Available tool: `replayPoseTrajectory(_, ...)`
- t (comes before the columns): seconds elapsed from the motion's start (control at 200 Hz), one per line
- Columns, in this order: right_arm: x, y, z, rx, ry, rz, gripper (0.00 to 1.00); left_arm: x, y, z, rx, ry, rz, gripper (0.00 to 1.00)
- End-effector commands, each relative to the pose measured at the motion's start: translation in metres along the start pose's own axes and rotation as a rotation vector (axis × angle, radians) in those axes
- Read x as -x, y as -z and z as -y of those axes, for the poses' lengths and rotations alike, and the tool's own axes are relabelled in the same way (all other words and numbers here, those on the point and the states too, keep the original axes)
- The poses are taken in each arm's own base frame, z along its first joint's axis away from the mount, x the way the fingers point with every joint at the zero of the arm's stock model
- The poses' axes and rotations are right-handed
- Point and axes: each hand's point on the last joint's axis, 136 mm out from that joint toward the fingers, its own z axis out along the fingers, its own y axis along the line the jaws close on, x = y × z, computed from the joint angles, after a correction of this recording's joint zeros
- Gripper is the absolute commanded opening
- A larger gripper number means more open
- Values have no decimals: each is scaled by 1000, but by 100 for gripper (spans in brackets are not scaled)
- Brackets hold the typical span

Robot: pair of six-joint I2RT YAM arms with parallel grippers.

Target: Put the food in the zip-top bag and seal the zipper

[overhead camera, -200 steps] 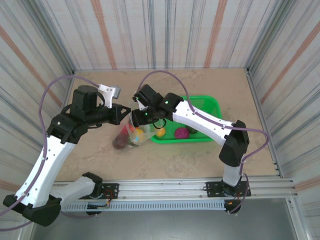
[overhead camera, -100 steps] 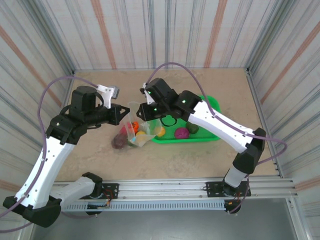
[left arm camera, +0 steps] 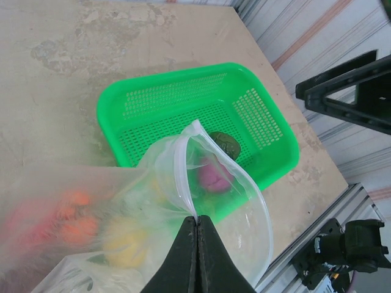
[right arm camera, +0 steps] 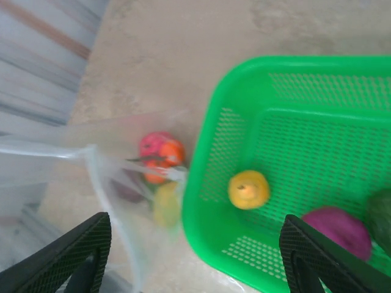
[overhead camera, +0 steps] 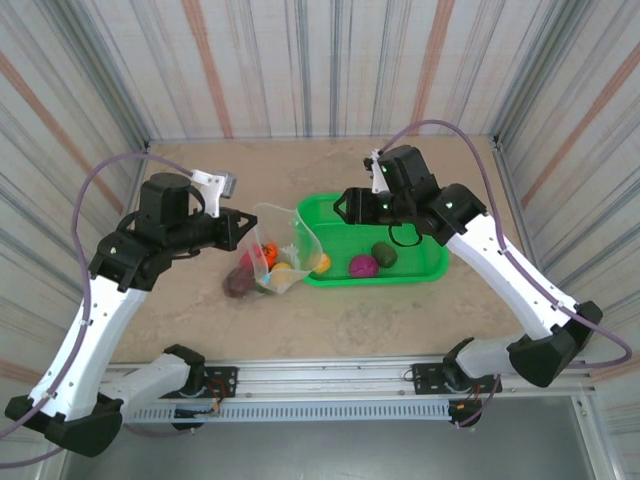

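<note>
L gripper (left arm camera: 197, 221) pinched shut on clear thin plastic zip-top bag (left arm camera: 227, 201) rim. R gripper (right arm camera: 195, 221) wide open, empty. Yellow round toy fruit (right arm camera: 248, 189) lay ahead betw. jaws in green mesh basket (right arm camera: 366, 79). Best to descend centred, clear of wall.

Seven pieces of food, one bag (overhead camera: 277, 228), one basket (overhead camera: 400, 197), two arms.
Four pieces can be made out in the bag at left: one maroon piece (overhead camera: 238, 284), one orange piece (right arm camera: 173, 152), one pink-red piece (right arm camera: 149, 144) and one yellow piece (overhead camera: 283, 272). Three sit in the basket at right: one yellow-orange piece (right arm camera: 248, 189), one purple piece (right arm camera: 338, 226) and one dark green piece (overhead camera: 384, 254). The arms are one left arm (overhead camera: 95, 300) and one right arm (overhead camera: 500, 260).
</note>
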Motion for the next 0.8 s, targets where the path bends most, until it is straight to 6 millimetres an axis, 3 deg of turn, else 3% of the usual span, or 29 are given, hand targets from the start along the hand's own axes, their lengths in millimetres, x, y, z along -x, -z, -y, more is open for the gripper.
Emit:
replayPoseTrajectory(0.0,-21,-12,19,-17,-32,-69,83,13,16,6,-1,-36,57,0)
replayPoseTrajectory(0.25,-67,-79,47,-44,-73,-269,95,13,20,8,-6,-41,62,0)
replayPoseTrajectory(0.496,-87,-131,43,-7,-57,-371,93,11,21,6,3,-39,62,0)
replayPoseTrajectory(0.796,-115,-176,30,49,-39,-492,87,7,18,4,6,-37,52,0)
